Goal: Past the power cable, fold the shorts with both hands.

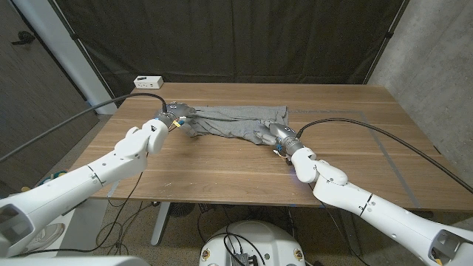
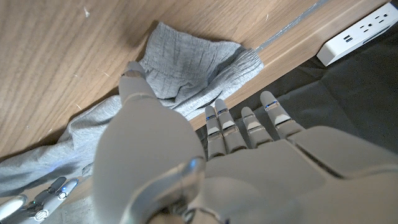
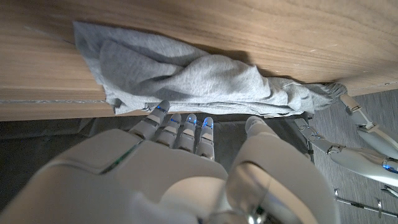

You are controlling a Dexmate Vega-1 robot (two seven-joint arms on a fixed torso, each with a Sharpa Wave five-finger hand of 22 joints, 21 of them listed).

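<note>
The grey shorts [image 1: 238,123] lie bunched and stretched across the far middle of the wooden table [image 1: 222,166]. My left hand [image 1: 173,114] grips their left end. In the left wrist view the shorts [image 2: 186,62] run between its thumb and fingers [image 2: 249,121], the thumb pressing on the cloth. My right hand [image 1: 276,135] holds the near right edge. In the right wrist view its fingertips [image 3: 180,121] sit at the hem of the shorts [image 3: 186,74], with the thumb close beside it. The cloth casts a shadow there, so part of it is off the wood.
A white power strip [image 1: 148,80] sits at the table's far left corner, also seen in the left wrist view [image 2: 357,34]. A black cable [image 1: 347,122] curves over the table's right side. A tape line [image 1: 392,159] marks the right half. Dark curtain hangs behind.
</note>
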